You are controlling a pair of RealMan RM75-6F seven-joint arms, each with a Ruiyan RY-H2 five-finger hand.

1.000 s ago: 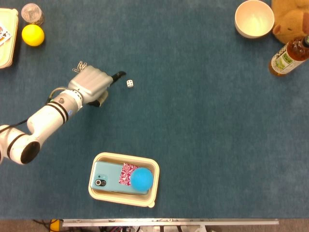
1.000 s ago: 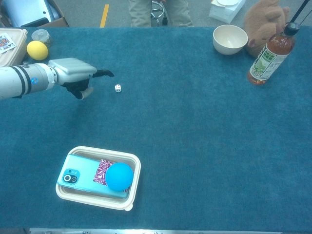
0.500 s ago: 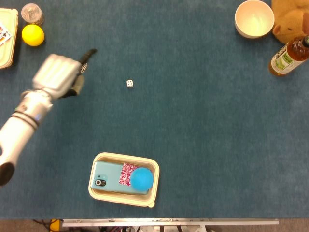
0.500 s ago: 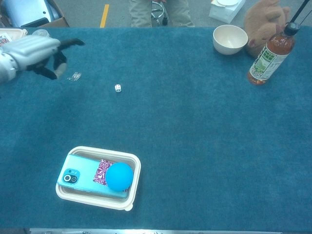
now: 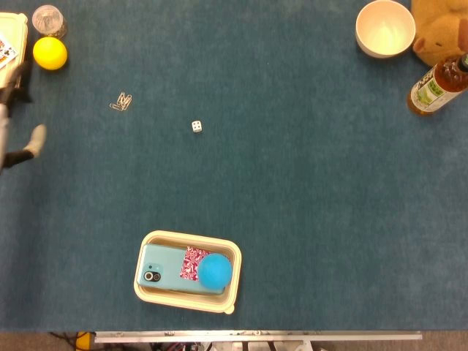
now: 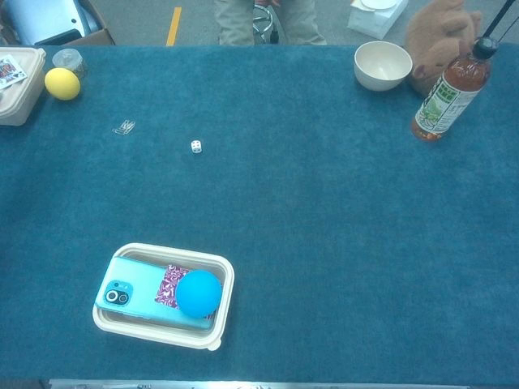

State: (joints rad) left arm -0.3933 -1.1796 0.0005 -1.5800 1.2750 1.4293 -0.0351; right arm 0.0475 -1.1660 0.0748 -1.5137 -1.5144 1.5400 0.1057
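Observation:
Only the tips of my left hand [image 5: 16, 117] show at the left edge of the head view: a dark fingertip [image 5: 22, 75] and a pale one [image 5: 34, 137], spread apart with nothing between them. The chest view does not show it. Nearest to it are a yellow ball [image 5: 50, 53] and a cream box with playing cards [image 5: 10, 62]. A pile of paper clips [image 5: 121, 101] and a small white die [image 5: 197, 126] lie further right on the blue cloth. My right hand is outside both views.
A cream tray [image 5: 186, 235] near the front edge holds a teal phone [image 5: 164, 268] and a blue ball [image 5: 216, 271]. At the back right stand a white bowl [image 5: 385, 28], a tea bottle [image 5: 437, 84] and a brown plush toy [image 5: 441, 25]. A small jar [image 5: 48, 20] sits back left.
My left hand has drawn away from beside the die, leftward past the paper clips, to the left edge of the head view. It has left the chest view.

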